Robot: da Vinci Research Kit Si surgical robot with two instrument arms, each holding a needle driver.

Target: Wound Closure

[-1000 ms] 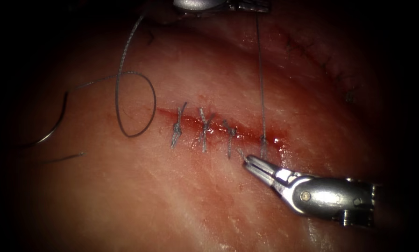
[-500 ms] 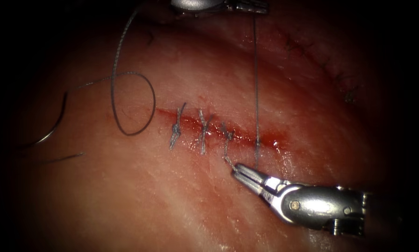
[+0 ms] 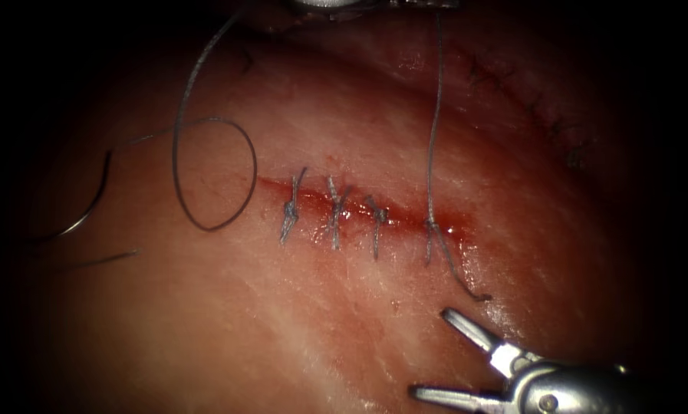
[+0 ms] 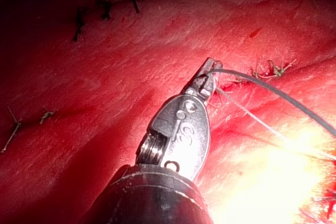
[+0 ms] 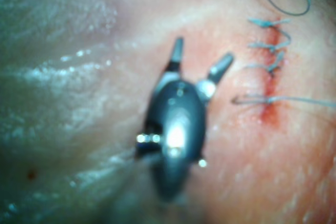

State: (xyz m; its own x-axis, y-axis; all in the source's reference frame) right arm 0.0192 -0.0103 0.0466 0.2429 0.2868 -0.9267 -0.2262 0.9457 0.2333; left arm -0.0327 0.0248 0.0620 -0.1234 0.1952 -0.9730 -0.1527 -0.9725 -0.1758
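The right claw (image 3: 443, 353) gapes empty below the cut (image 3: 359, 208) – the left claw (image 4: 209, 74) grips the thread (image 3: 433, 130) (needle (image 3: 90, 203) lies loose, far left).

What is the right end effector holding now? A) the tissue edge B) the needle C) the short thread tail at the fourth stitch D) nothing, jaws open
D: the right end effector has its jaws spread apart below the cut, with nothing between them; the thread tail lies loose on the tissue, apart from the jaws.
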